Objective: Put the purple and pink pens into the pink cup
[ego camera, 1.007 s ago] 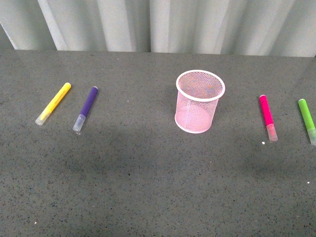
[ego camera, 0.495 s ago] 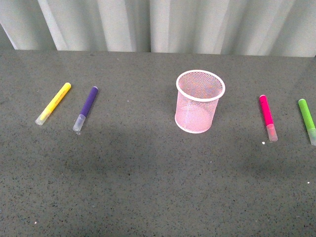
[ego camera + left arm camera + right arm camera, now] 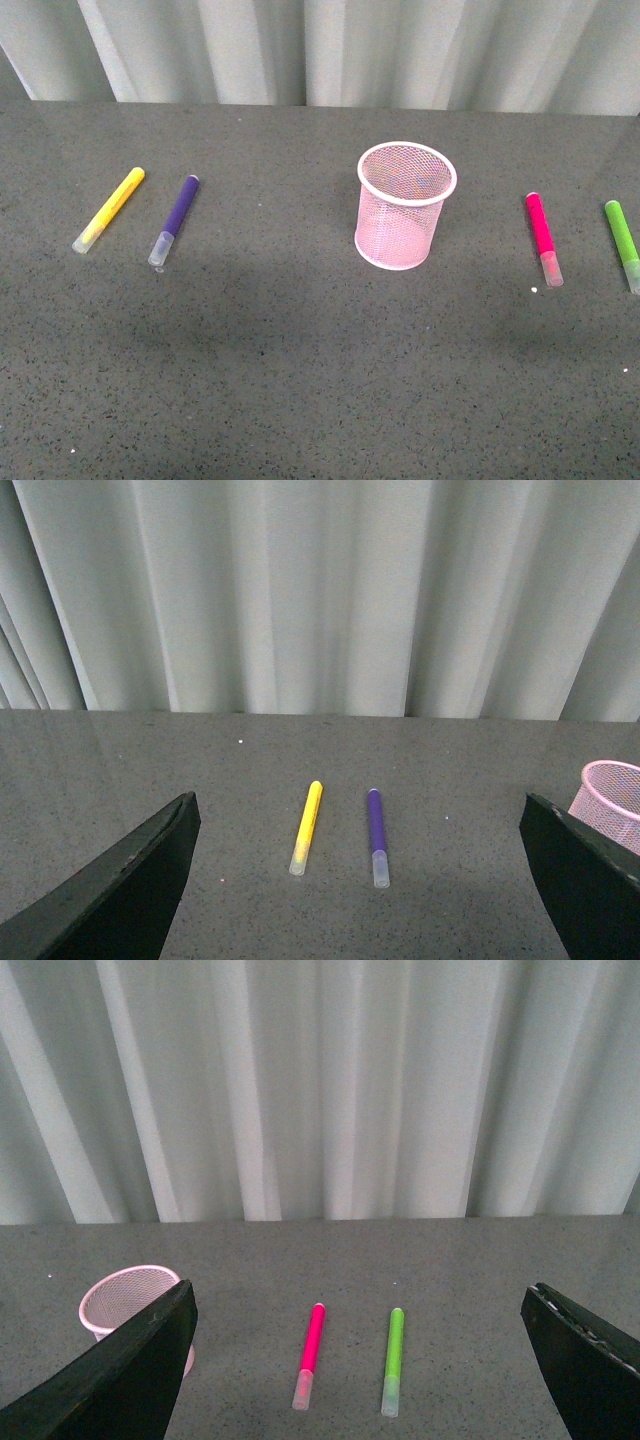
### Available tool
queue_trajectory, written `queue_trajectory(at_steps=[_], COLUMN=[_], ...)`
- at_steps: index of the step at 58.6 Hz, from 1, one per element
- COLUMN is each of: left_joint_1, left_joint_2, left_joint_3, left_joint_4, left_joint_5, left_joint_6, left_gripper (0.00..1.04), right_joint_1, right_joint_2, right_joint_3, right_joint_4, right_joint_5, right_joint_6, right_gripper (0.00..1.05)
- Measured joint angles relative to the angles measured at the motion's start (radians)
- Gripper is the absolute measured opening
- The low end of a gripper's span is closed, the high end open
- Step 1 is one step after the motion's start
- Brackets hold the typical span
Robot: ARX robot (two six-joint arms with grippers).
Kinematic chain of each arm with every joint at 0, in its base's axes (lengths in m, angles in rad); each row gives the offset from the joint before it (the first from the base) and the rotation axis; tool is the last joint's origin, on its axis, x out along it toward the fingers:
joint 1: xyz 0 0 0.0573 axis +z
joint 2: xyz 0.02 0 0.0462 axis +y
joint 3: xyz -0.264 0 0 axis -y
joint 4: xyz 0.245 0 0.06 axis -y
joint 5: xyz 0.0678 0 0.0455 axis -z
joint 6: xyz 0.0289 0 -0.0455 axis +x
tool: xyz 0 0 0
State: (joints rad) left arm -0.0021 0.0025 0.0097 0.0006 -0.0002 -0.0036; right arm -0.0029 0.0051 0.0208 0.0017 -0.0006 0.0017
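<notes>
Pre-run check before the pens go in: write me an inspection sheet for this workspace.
Surface: dark grey speckled tabletop.
Job's things: pink cup upright, no pens inside; purple pen lying to its left; pink pen lying to its right.
Clutter: yellow pen beside the purple one; green pen beside the pink one.
Grippers: left gripper and right gripper, jaws open, holding nothing.
Cables: nothing seen.
Surroundings: pale pleated curtain behind the table.

Front view looks down across the bench (image 3: 300,380). Each wrist view sits low, looking out between its own jaws toward the curtain (image 3: 300,600); all three share the pink cup (image 3: 398,225).
</notes>
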Motion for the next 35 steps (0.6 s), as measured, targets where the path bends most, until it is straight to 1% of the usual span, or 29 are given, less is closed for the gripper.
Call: queue_trajectory(at_steps=[6, 7, 8, 9, 11, 12, 13, 15, 18, 24, 27, 32, 35], left_joint_1=[0.0, -0.007, -0.023, -0.034, -0.08, -0.09, -0.11, -0.136, -0.172, -0.227, -0.246, -0.245, -0.227], left_joint_2=[0.0, 0.01, 0.034, 0.05, 0.145, 0.174, 0.23, 0.312, 0.432, 0.619, 0.717, 0.851, 0.95], left_joint_3=[0.0, 0.004, 0.021, 0.034, 0.087, 0.098, 0.114, 0.127, 0.133, 0.15, 0.166, 0.201, 0.237], left_joint_4=[0.0, -0.013, -0.061, -0.091, -0.189, -0.201, -0.205, -0.185, -0.118, 0.016, 0.09, 0.179, 0.232], left_joint_5=[0.0, -0.023, -0.082, -0.116, -0.234, -0.262, -0.312, -0.371, -0.415, -0.433, -0.427, -0.394, -0.362], left_joint_6=[0.0, -0.011, -0.035, -0.04, -0.101, -0.108, -0.132, -0.147, -0.166, -0.184, -0.186, -0.185, -0.178], left_gripper=[0.98, 0.98, 0.98, 0.98, 0.98, 0.98, 0.98, 0.98, 0.98, 0.98, 0.98, 0.98, 0.98], right_joint_1=[0.0, 0.0, 0.0, 0.0, 0.0, 0.0, 0.0, 0.0, 0.0, 0.0, 0.0, 0.0, 0.0], right_joint_2=[0.0, 0.0, 0.0, 0.0, 0.0, 0.0, 0.0, 0.0, 0.0, 0.0, 0.0, 0.0, 0.0], right_joint_3=[0.0, 0.0, 0.0, 0.0, 0.0, 0.0, 0.0, 0.0, 0.0, 0.0, 0.0, 0.0, 0.0], right_joint_4=[0.0, 0.0, 0.0, 0.0, 0.0, 0.0, 0.0, 0.0, 0.0, 0.0, 0.0, 0.0, 0.0], right_joint_5=[0.0, 0.0, 0.0, 0.0, 0.0, 0.0, 0.0, 0.0, 0.0, 0.0, 0.0, 0.0, 0.0], right_joint_6=[0.0, 0.0, 0.0, 0.0, 0.0, 0.0, 0.0, 0.0, 0.0, 0.0, 0.0, 0.0, 0.0], right_gripper=[0.98, 0.98, 0.98, 0.98, 0.98, 0.98, 0.98, 0.98, 0.98, 0.98, 0.98, 0.98, 0.98])
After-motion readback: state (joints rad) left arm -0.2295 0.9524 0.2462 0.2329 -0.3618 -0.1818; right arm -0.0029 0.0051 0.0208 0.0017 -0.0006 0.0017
